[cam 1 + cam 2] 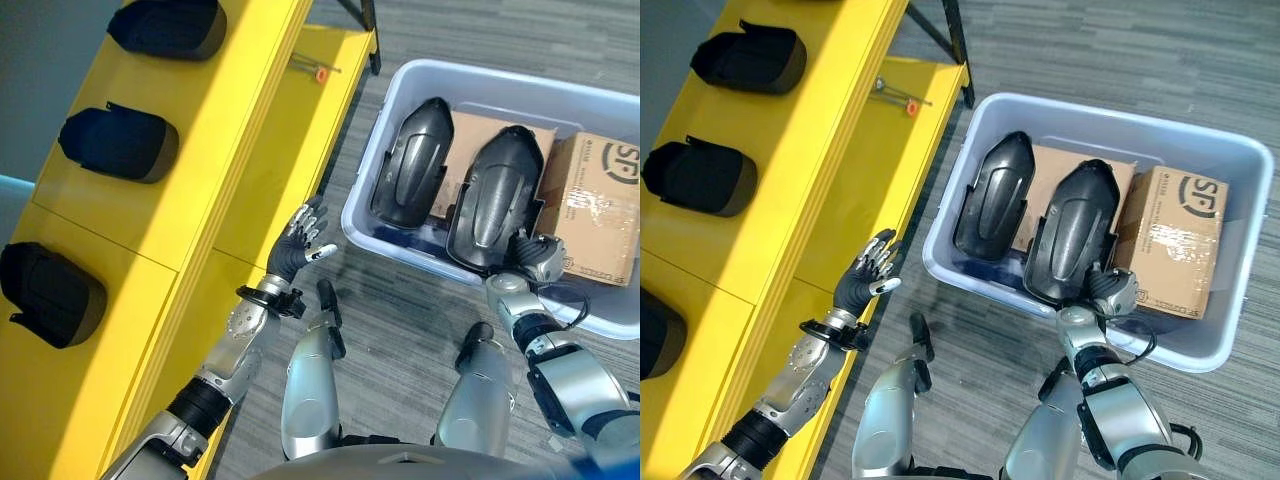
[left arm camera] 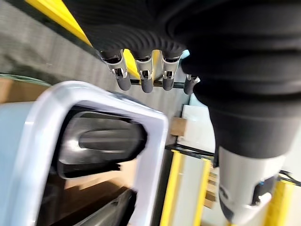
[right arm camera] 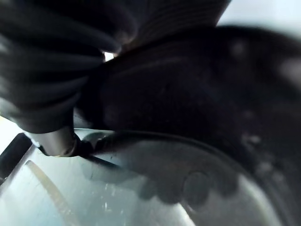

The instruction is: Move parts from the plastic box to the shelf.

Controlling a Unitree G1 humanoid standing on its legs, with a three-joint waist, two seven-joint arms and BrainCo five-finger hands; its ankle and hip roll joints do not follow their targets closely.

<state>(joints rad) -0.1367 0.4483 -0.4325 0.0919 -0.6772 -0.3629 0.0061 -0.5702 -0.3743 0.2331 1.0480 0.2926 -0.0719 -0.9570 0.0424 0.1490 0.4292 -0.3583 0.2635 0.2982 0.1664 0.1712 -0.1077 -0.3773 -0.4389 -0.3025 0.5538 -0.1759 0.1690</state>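
A: Nearest, on the robot's left?

B: The left hand (image 1: 303,240), raised over the grey floor (image 1: 400,320), just beside the front edge of the yellow shelf (image 1: 230,130). Straight, spread fingers, thumb out to the side, holding nothing.

A: And on the right?

B: The right hand (image 1: 540,258), down at the near rim of the plastic box (image 1: 400,90), against the near end of the right part (image 1: 495,195). Cannot tell whether clasped or loose, with the fingers hidden behind that dark shell. In the right wrist view, just a dark curved surface, very close.

A: Inside the box, then?

B: Two glossy dark-grey moulded parts, side by side, lying lengthwise from near to far. The left part (image 1: 410,160) nearer the box's left wall, the right part just beside it, with a narrow gap between. Under their far ends, a flat cardboard piece (image 1: 480,125). To the right, a taped cardboard box (image 1: 600,205), just beside the right part.

A: Anything of that in the left wrist view?

B: Past the straight fingertips, the box's pale rim and two dark parts within.

A: And up on the shelf?

B: Three black parts on the top level, in a row, well apart: nearest black part (image 1: 50,293), middle black part (image 1: 118,142), farthest black part (image 1: 168,25). On the lower level, toward the far end, a small metal piece with an orange tip (image 1: 315,70).
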